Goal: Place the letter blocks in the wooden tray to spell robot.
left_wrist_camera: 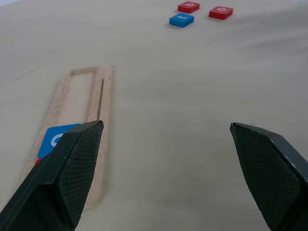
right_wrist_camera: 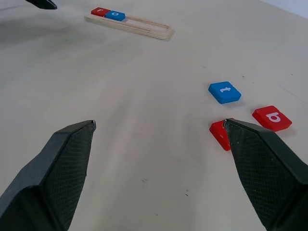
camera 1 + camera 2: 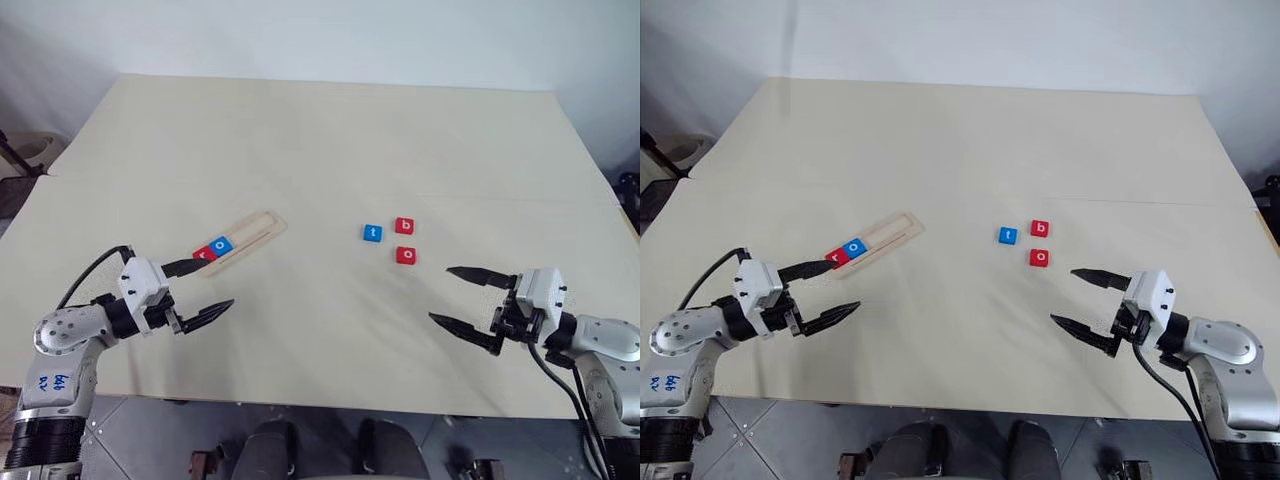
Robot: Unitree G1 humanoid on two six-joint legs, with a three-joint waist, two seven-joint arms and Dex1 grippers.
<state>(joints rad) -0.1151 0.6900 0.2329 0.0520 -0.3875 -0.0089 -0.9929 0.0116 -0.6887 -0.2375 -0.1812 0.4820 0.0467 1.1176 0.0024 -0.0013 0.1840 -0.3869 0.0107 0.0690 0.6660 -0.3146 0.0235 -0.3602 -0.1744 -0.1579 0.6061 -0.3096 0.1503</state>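
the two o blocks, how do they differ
The blue o block sits in the wooden tray, beside the red r block; the red o block lies loose on the table, near the b block and t block. Both are small flat square tiles with a white letter.

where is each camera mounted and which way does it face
Left eye and right eye views: on the head, looking forward and down at the table; both arms show, left tool and right tool open.
Left wrist view: along the left tool's fingers toward the wooden tray holding the blue o block.
Right wrist view: along the right tool's fingers toward the t block and b block.
Both wrist views share the tray and the loose blocks.
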